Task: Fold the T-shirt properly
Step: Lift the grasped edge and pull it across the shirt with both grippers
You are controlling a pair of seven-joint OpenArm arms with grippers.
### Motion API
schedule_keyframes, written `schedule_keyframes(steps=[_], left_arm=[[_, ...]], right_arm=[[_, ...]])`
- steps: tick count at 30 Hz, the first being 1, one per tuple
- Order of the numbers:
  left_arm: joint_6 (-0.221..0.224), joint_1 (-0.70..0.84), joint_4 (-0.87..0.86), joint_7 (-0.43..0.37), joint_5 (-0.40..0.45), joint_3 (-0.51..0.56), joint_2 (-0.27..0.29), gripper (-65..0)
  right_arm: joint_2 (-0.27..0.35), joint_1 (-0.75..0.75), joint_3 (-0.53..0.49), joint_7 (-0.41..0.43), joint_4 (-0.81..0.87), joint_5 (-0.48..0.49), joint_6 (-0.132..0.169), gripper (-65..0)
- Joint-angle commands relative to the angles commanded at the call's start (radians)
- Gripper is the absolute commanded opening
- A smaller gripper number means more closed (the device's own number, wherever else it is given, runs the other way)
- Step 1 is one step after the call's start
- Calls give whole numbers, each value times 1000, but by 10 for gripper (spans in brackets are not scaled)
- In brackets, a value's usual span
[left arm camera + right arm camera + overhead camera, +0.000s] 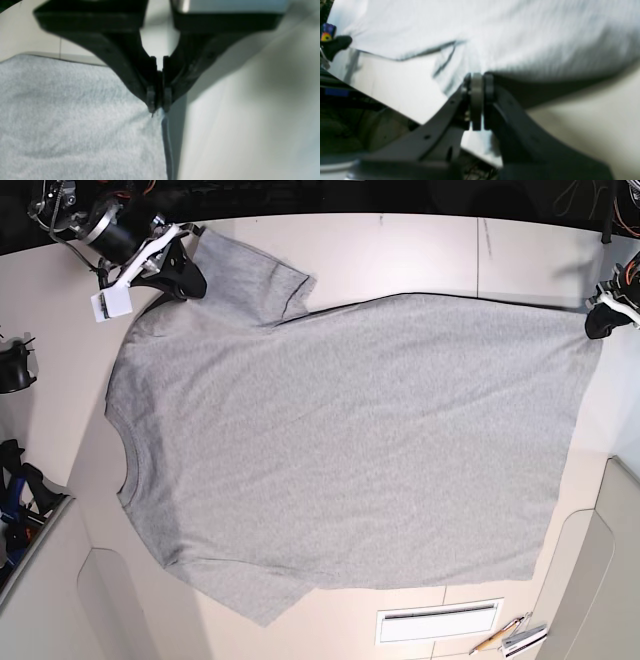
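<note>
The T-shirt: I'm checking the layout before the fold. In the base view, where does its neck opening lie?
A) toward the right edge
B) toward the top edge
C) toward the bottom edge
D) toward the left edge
D: the T-shirt lies spread flat with its ribbed collar curving at the base view's left.

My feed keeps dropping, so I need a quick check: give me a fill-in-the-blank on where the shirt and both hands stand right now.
1. The T-shirt lies spread on the table with its plain side ____.
2. The left hand is shut on the shirt's ____ corner.
3. The right hand grips near a ____.
4. Two ____ lie by the table's near edge.

Missing: up; hem; sleeve; pencils
</note>
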Motion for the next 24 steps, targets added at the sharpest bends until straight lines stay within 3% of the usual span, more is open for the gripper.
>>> schedule_keyframes(steps=[13, 24], left_arm=[[0, -171, 0, 4, 1, 0, -5, -650], [1, -286, -6, -84, 143, 30, -5, -650]], right_arm=[[-52, 166, 11, -4, -1, -45, -4, -650], [-52, 375, 15, 0, -174, -79, -4, -650]])
